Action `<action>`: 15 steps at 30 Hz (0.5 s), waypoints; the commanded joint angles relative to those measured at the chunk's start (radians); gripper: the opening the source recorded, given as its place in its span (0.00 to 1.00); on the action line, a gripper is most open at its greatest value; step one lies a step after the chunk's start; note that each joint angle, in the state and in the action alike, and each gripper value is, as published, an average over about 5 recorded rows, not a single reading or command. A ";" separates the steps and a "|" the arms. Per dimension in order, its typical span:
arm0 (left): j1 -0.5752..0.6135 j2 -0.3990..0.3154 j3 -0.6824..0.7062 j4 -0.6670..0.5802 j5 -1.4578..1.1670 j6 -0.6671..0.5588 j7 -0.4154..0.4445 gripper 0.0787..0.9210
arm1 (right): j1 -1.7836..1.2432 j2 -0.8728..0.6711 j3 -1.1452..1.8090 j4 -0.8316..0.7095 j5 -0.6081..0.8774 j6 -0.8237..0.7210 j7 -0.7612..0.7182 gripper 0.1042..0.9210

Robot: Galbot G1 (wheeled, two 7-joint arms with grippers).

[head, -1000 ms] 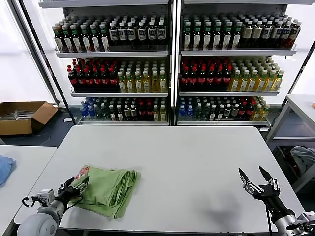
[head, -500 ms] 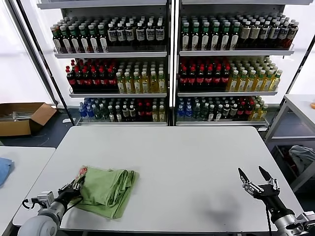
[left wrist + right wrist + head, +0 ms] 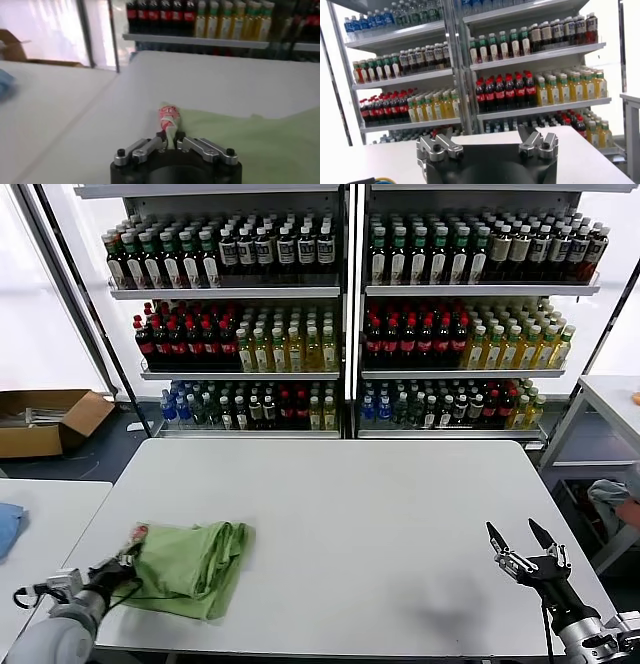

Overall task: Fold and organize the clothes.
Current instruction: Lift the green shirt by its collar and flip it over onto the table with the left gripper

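White table (image 3: 380, 514) | left gripper (image 3: 170, 142) pinches green shirt (image 3: 190, 564) edge — apparently firmly | right gripper (image 3: 528, 546) idle, jaws wide

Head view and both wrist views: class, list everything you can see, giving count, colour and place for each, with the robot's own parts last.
polo shirt: one, light green, folded, near left part of the table
table: one, white, in front of the robot
side table: one, white, to the left
blue cloth: one, on the side table
cardboard box: one, brown, floor at left
shelves: two units, behind the table
bottles: many, mixed colours, on the shelves
left gripper: shut on the polo shirt's edge
right gripper: open, over the table's near right corner
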 commanded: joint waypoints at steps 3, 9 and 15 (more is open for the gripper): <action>0.001 0.317 -0.333 0.150 -0.089 -0.022 -0.002 0.08 | 0.009 0.007 -0.017 -0.005 0.000 0.003 0.000 0.88; 0.020 0.353 -0.385 0.085 -0.090 -0.005 -0.008 0.08 | 0.019 0.014 -0.035 -0.004 -0.002 0.004 0.001 0.88; 0.015 0.230 -0.281 -0.129 -0.070 0.035 -0.049 0.08 | 0.015 0.015 -0.041 -0.010 -0.004 0.009 0.002 0.88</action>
